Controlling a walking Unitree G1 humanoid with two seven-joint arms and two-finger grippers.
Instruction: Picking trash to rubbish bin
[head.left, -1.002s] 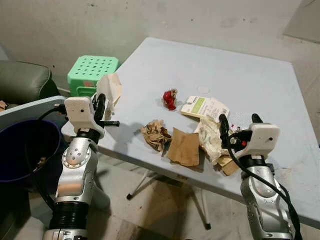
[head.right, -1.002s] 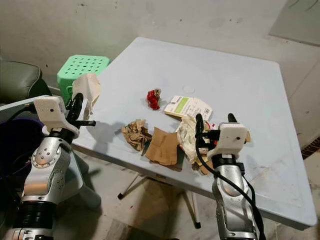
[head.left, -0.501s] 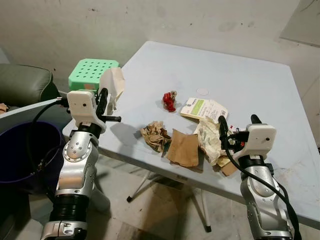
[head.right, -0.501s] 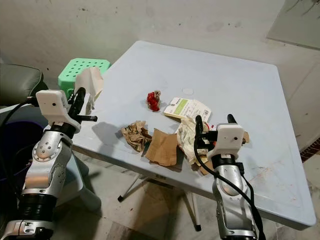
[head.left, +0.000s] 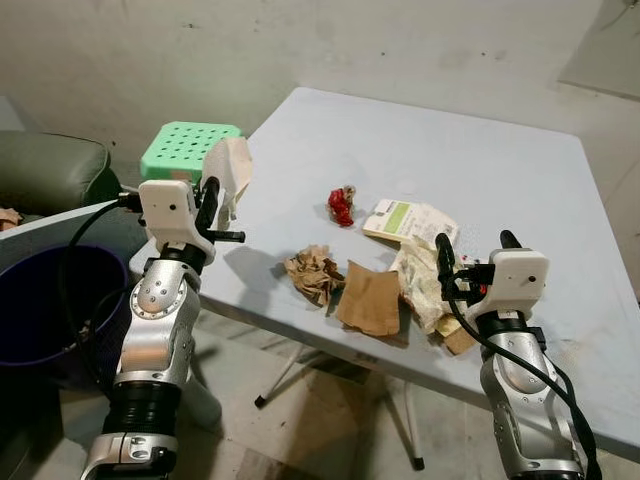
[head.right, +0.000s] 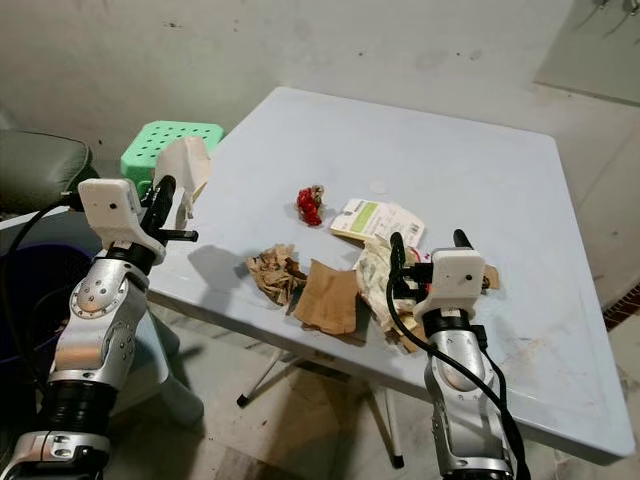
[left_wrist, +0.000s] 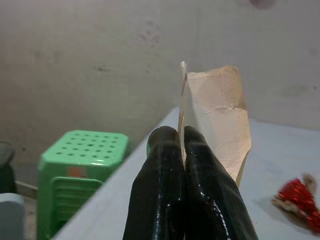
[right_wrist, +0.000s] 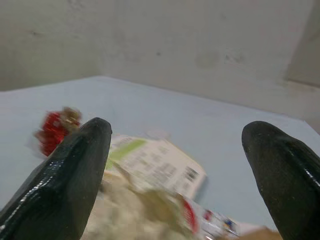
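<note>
Left gripper (head.left: 212, 196): we hold it pinched tight on a beige paper scrap (head.left: 230, 172), raised above the table's left edge, with the green stool (head.left: 186, 150) beyond.
Right gripper (head.left: 474, 251): we keep its fingers spread wide over the crumpled white wrapper (head.left: 418, 282) at the near edge of the table (head.left: 480, 150); nothing is held.
Rubbish bin (head.left: 45, 300): the dark bin stands low on our left, beside the left arm and clear of the table.
Remaining trash: a brown paper wad (head.left: 313, 273), a flat brown cardboard piece (head.left: 369, 297), a red wrapper (head.left: 340, 204) and a printed packet (head.left: 410, 218) lie on the table.
Risk, release point: we judge the scrap is not yet over the bin mouth; opening here would likely drop it on the table.
Risk, light paper: the scrap is thin and may flutter off course or cling to a finger when released.
Risk, right side: closing on the layered wrapper pile may catch only part of it and push the rest off the near edge.
</note>
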